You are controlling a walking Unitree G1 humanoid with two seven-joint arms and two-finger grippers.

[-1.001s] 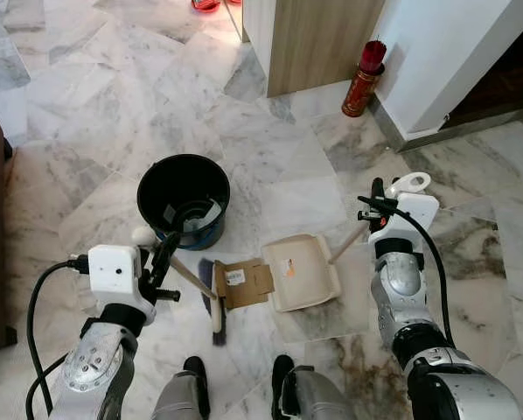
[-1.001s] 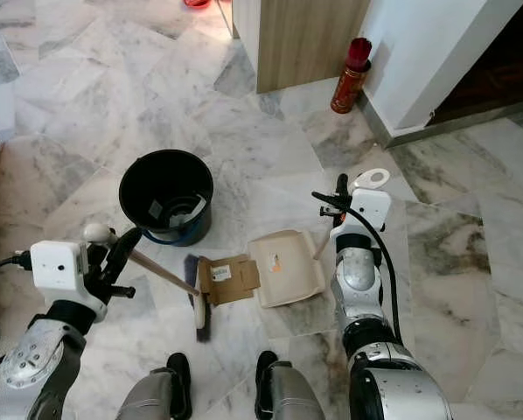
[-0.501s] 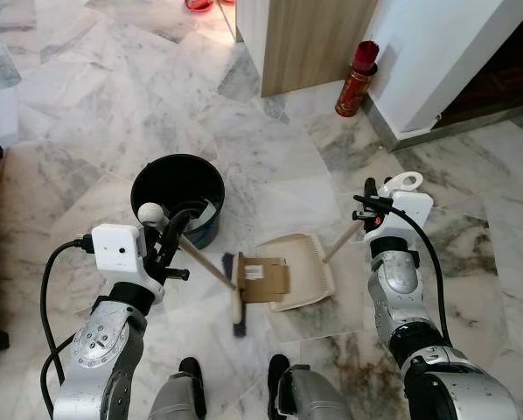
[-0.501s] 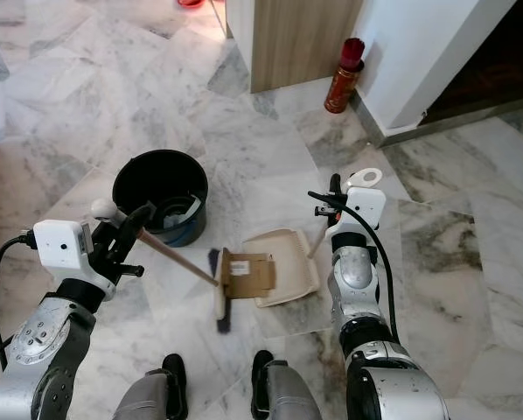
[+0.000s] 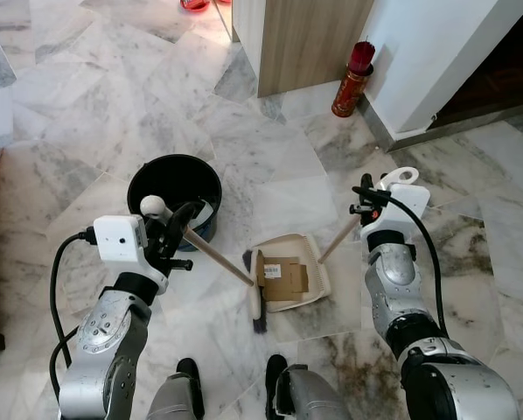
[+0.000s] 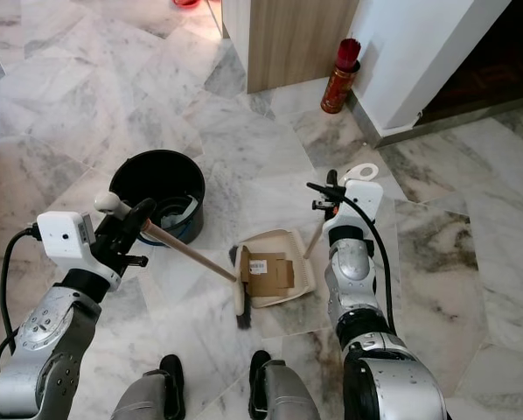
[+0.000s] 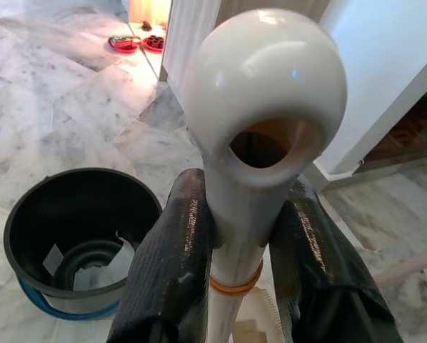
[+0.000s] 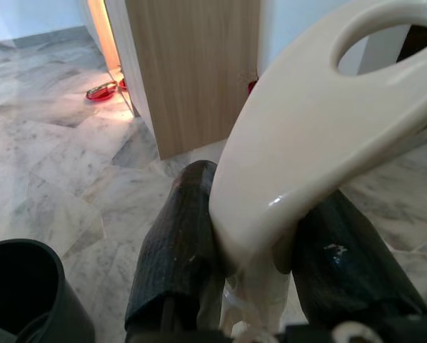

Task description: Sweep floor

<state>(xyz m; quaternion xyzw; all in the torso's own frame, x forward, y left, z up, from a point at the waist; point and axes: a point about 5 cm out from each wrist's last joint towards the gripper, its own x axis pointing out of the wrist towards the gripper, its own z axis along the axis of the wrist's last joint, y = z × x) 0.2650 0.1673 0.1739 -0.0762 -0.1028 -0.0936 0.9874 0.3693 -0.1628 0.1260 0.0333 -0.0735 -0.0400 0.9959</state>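
Fingers of the left gripper (image 7: 238, 236) pinch the broom (image 5: 218, 261) by its white knobbed handle; its brush head rests against the dustpan (image 5: 289, 273) mouth. Cardboard (image 5: 283, 276) lies flat in the dustpan. The right gripper (image 8: 260, 246) clamps the dustpan's cream handle. Just beyond the dustpan stands a black bucket (image 5: 174, 194).

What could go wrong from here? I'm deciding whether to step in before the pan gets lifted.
The flat cardboard lies just inside the dustpan mouth, its edge against the broom head, so it may slide out on lifting. The left claw grips the broom handle near its far end, giving weak control. The black bucket sits close by and could be knocked.
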